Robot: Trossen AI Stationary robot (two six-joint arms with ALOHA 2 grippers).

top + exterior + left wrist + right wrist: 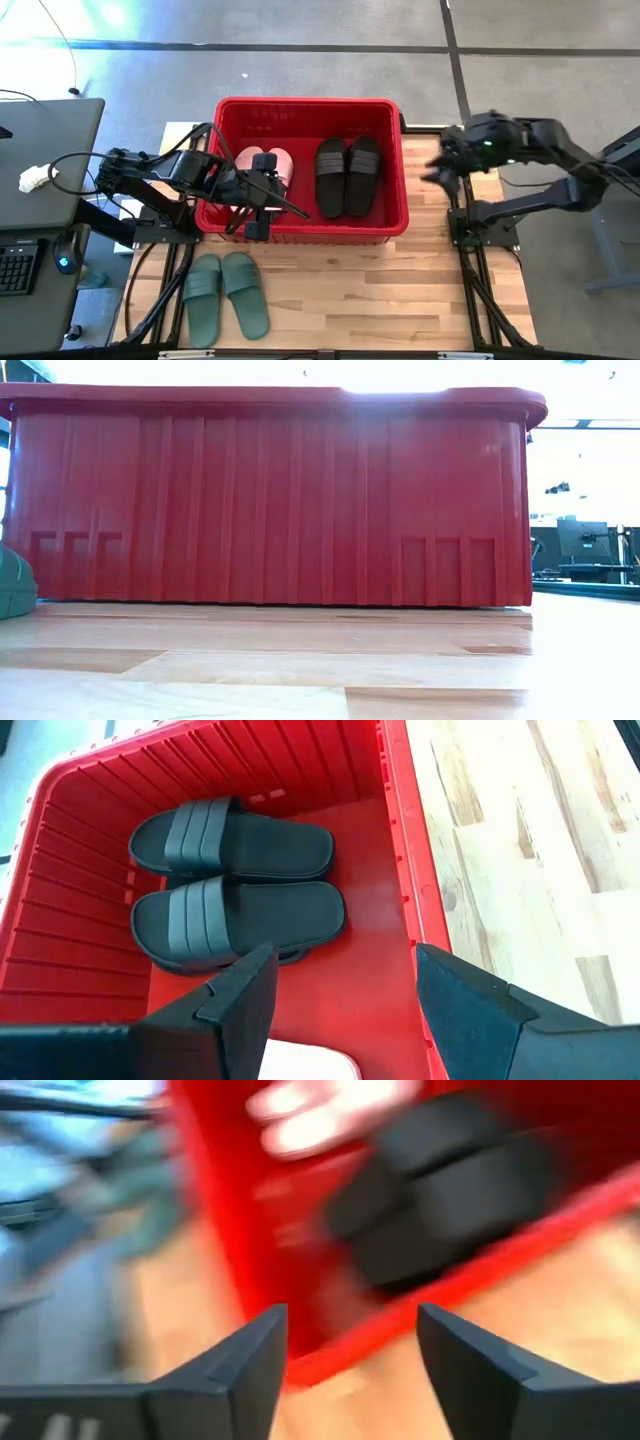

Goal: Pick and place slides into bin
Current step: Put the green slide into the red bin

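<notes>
The red bin [305, 120] stands mid-table. Inside it a pale pink pair [278, 160] lies at the left and a black pair [348, 176] at the right, soles down on the floor; both also show in the left wrist view, the black pair [235, 880] and a pink slide [310, 1062]. A sage green pair [226, 294] lies on the table near the front left. A second black pair does not show. My left gripper [345, 970] is open and empty over the bin's near-left part [262, 198]. My right gripper [350, 1330] is open and empty, right of the bin [445, 165].
The bin's near wall [270, 500] fills the low view, with a green slide's edge [14, 585] at its left. Bare wooden table [400, 290] lies in front of and to the right of the bin. A dark desk with a keyboard [18, 262] stands beyond the table's left edge.
</notes>
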